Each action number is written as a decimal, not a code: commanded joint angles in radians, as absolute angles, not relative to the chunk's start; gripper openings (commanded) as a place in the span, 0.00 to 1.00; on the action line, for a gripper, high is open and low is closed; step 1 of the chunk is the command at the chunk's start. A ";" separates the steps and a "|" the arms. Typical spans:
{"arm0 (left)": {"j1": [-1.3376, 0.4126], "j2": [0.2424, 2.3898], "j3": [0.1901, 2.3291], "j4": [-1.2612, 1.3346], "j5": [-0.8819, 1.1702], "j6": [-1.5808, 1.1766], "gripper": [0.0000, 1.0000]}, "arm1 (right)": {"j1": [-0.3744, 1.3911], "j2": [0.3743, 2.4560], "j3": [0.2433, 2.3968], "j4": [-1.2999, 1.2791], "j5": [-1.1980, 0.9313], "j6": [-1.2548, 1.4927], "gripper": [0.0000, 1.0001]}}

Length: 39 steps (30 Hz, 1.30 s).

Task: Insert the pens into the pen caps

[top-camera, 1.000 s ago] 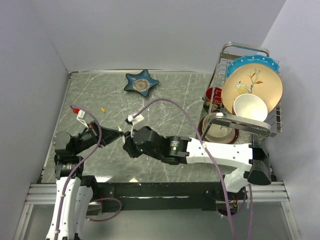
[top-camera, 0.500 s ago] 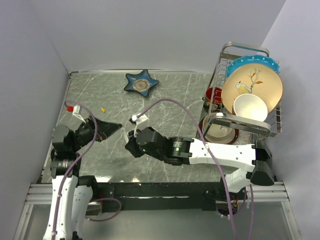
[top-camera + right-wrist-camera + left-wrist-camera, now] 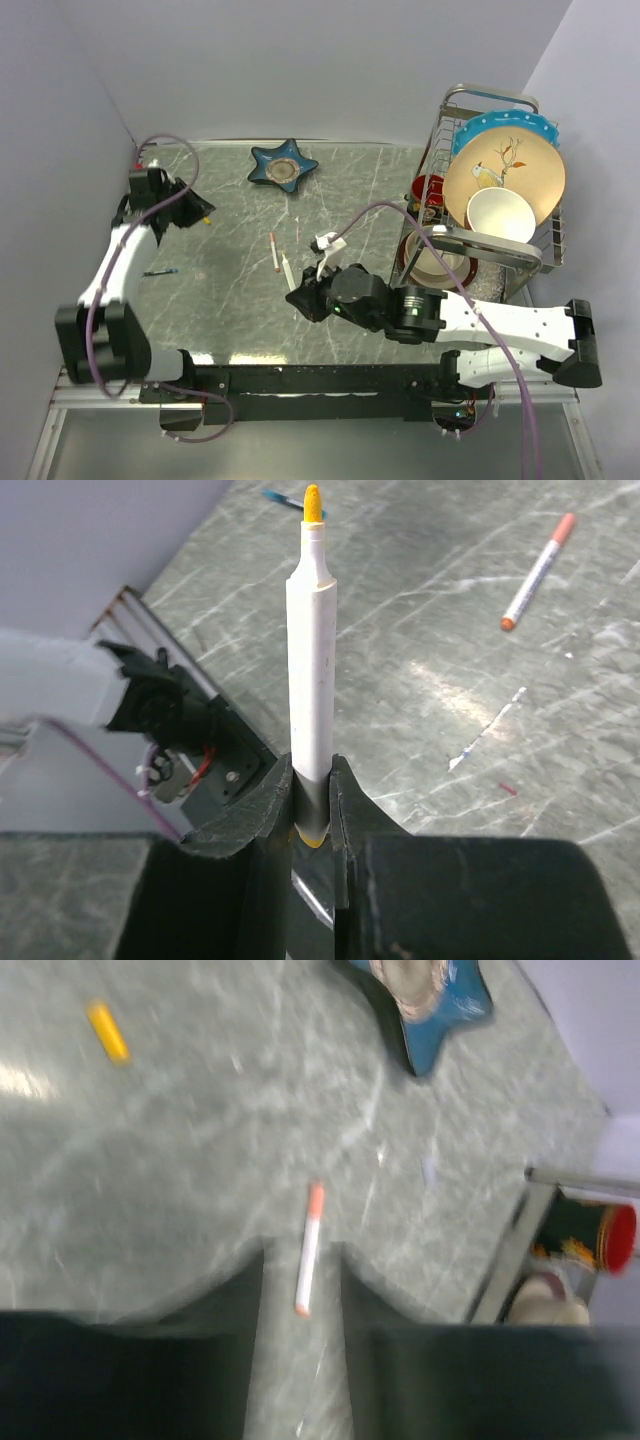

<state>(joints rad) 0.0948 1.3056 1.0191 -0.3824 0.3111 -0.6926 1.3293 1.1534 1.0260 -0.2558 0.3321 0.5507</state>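
Note:
My right gripper (image 3: 304, 297) (image 3: 312, 770) is shut on the lower end of a white pen (image 3: 309, 660) with a bare yellow tip (image 3: 312, 502). The pen also shows in the top view (image 3: 289, 272). A second white pen (image 3: 274, 250) lies on the table with a red-orange cap (image 3: 565, 525) on one end. It shows in the left wrist view (image 3: 308, 1250). The yellow cap (image 3: 107, 1032) (image 3: 207, 217) lies loose at the far left. My left gripper (image 3: 196, 208) (image 3: 298, 1252) is open and empty beside it. The left wrist view is blurred.
A blue star-shaped dish (image 3: 284, 167) (image 3: 440, 990) sits at the back. A dish rack (image 3: 500, 180) with plates, a bowl and a red cup (image 3: 610, 1240) stands at the right. A small blue stick (image 3: 160, 271) (image 3: 285, 498) lies near the left edge.
The two grippers were together at the table's middle and have parted. My left arm swung to the far left by the yellow cap. The red-capped pen now lies on the table.

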 commanded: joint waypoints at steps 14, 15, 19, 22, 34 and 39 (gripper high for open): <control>0.160 2.089 1.719 -0.509 0.212 -0.407 0.01 | 1.348 1.035 0.968 -0.137 0.261 0.474 0.00; 0.160 2.094 1.730 -0.515 0.189 -0.402 0.01 | 1.348 1.031 0.966 -0.133 0.261 0.469 0.00; 0.160 2.097 1.687 -0.488 0.152 -0.396 0.01 | 1.348 1.023 0.957 -0.124 0.261 0.463 0.00; 0.160 2.126 1.680 -0.480 0.178 -0.390 0.01 | 1.348 1.017 0.945 -0.117 0.261 0.465 0.00; 0.155 2.175 1.664 -0.480 0.196 -0.376 0.01 | 1.350 0.989 0.916 -0.115 0.275 0.477 0.00; 0.150 2.174 1.651 -0.511 0.170 -0.377 0.01 | 1.350 0.980 0.910 -0.115 0.267 0.482 0.00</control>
